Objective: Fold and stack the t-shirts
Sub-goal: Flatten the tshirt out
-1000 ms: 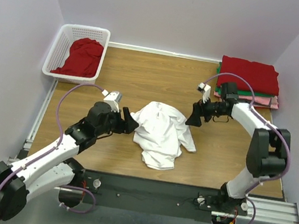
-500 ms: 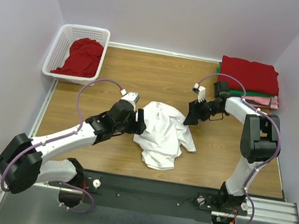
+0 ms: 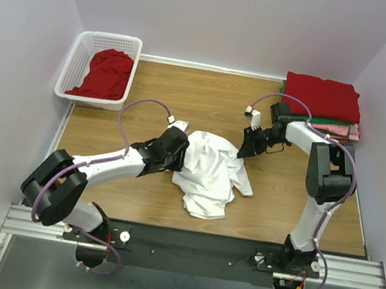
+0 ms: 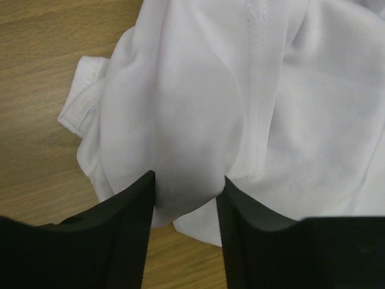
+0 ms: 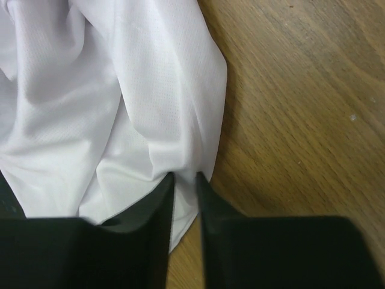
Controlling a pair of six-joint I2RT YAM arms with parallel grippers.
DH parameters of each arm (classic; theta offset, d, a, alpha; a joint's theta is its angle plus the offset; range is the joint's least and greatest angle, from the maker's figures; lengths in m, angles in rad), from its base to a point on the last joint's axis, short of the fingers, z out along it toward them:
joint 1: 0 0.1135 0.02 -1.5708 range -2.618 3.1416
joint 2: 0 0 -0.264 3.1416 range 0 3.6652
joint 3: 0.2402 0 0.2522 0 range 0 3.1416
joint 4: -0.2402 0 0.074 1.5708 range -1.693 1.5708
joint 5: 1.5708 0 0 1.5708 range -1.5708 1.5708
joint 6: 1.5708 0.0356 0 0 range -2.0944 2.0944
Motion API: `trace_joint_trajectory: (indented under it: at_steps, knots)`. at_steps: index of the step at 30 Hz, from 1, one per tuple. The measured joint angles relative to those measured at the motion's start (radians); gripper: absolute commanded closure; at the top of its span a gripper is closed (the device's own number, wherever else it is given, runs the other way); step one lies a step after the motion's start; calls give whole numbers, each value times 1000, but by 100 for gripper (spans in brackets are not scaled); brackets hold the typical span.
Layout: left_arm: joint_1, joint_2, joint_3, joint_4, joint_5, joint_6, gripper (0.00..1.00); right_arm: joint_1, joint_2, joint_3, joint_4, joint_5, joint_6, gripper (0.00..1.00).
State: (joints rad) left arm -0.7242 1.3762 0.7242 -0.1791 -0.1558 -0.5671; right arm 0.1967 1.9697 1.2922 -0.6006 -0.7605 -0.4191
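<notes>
A crumpled white t-shirt lies in the middle of the wooden table. My left gripper is at its left edge, and in the left wrist view the jaws press a bulging fold of the white cloth from both sides. At the shirt's upper right corner my right gripper is pinched nearly together on a thin fold of the shirt's edge. A folded stack stands at the back right, with a red t-shirt on top and green and pink edges beneath.
A white lattice basket at the back left holds a crumpled red t-shirt. Walls close in the table on three sides. Bare wood lies right of the white shirt.
Both arms have reached in to the white shirt. The left gripper slid right onto its left edge, and both pairs of jaws have closed from wide open onto cloth.
</notes>
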Motion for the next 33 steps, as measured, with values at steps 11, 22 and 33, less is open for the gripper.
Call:
trace_joint_trajectory:
  at_steps: [11,22,33]
  knots:
    - [-4,-9,98,-79,-116,67,100,7,-72,134,-121,49,-47,100]
    - [97,-169,537,-76,-117,243,100,7,-160,762,-214,224,-97,99]
    - [192,-259,806,54,20,340,100,7,-353,921,-154,357,-108,100]
